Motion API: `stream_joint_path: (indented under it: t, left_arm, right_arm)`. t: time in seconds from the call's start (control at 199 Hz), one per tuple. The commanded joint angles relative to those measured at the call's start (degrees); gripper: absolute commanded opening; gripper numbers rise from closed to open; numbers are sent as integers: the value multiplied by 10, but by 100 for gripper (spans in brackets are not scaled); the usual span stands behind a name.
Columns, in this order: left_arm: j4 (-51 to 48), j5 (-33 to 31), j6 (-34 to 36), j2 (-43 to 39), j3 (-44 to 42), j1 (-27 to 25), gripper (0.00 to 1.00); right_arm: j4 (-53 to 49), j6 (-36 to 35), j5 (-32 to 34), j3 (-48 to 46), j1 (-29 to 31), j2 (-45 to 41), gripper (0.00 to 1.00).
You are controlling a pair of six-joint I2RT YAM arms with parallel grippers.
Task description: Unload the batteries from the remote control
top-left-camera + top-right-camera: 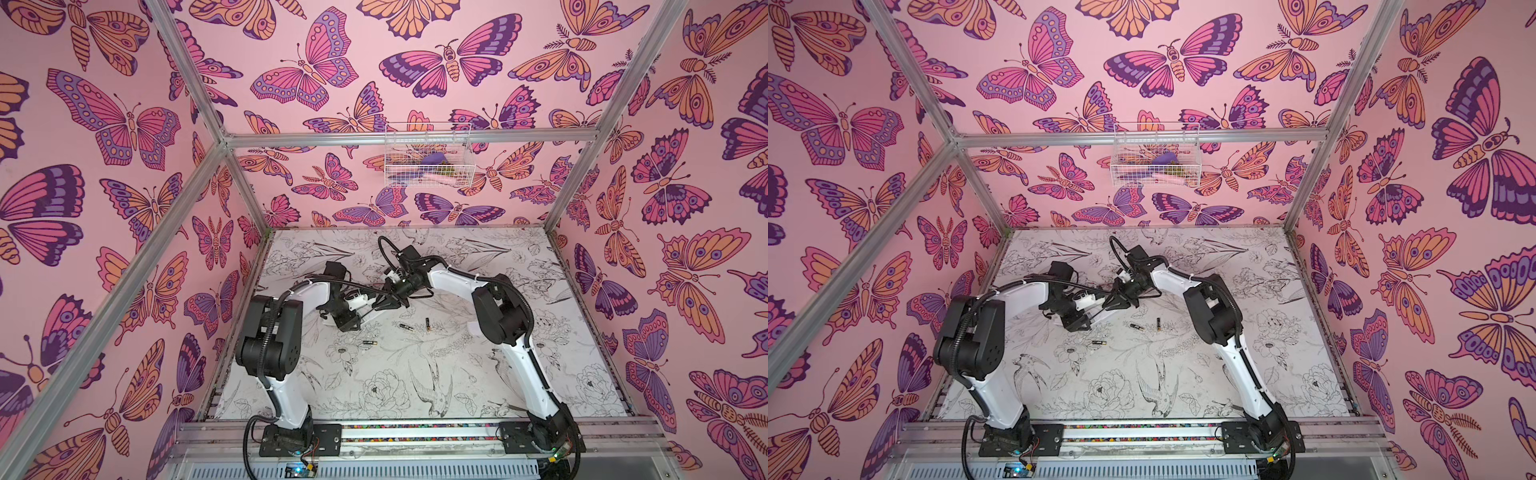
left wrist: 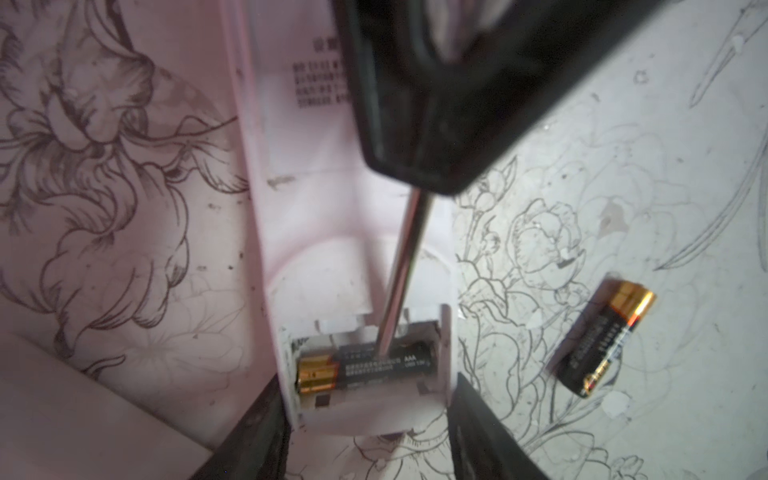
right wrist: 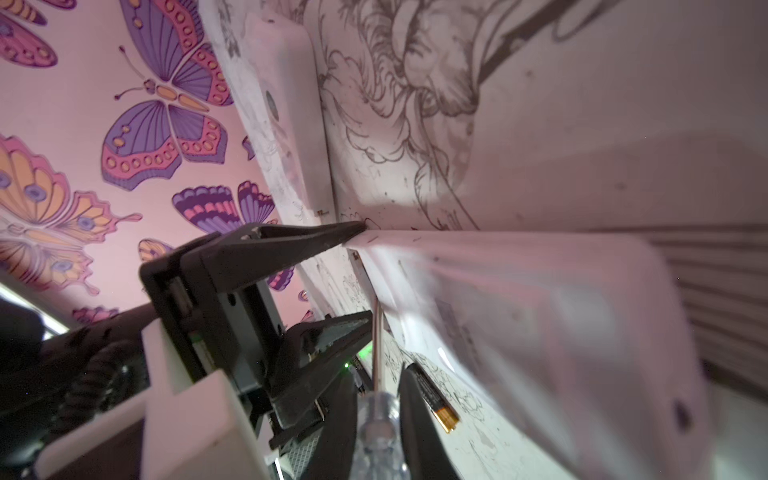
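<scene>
You find the remote control (image 2: 353,249) in your left gripper. One battery (image 2: 365,368) sits in its open compartment (image 2: 434,332), and the tool (image 2: 401,270) reaches into it and touches that battery. In a top view, three loose batteries (image 1: 406,326) lie on the table in front of the remote, apart from each other.

Your left arm (image 1: 272,332) and right arm (image 1: 500,309) both elbow inward, wrists meeting — left gripper (image 2: 368,388) tilts down, jaws half apart, clamping; right gripper (image 3: 376,415) angles toward it, jaws nearly closed, gripping.
</scene>
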Motion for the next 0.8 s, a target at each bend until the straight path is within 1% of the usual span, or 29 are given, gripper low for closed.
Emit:
stream_joint_path:
  t: [0.0, 0.04, 0.09, 0.17, 0.196, 0.236, 0.286, 0.381, 0.501, 0.647, 0.797]
  left_arm:
    - [13, 40, 1, -6, -7, 3, 57]
    - [13, 53, 4, -13, -9, 9, 58]
    - [13, 76, 2, -23, -9, 24, 61]
    - [14, 105, 4, -37, -8, 46, 66]
    - [13, 109, 10, -39, -9, 50, 66]
    - [13, 110, 30, -42, -13, 53, 67]
    - [13, 110, 56, -43, -20, 55, 68]
    - [13, 96, 71, -36, -25, 56, 69]
    - [17, 93, 108, -30, -37, 55, 69]
    - [21, 87, 107, -26, -39, 56, 67]
    - [34, 73, 119, -30, -54, 56, 67]
  right_arm:
    - [239, 166, -44, -72, 8, 33, 0]
    - [268, 186, -58, -76, 3, 36, 0]
    - [245, 173, -57, -73, -2, 30, 0]
    - [145, 85, -29, -56, -10, 9, 0]
    - [97, 58, -16, -46, -11, 5, 0]
    - [32, 12, 6, -25, -13, 3, 0]
    - [-34, -29, 30, 0, -13, 4, 0]
    - [-140, -91, 88, 41, -10, 1, 0]
    - [-188, -119, 141, 50, 0, -10, 0]
    - [-266, -157, 182, 94, 14, -10, 0]
    - [-292, -169, 186, 123, 25, -2, 0]
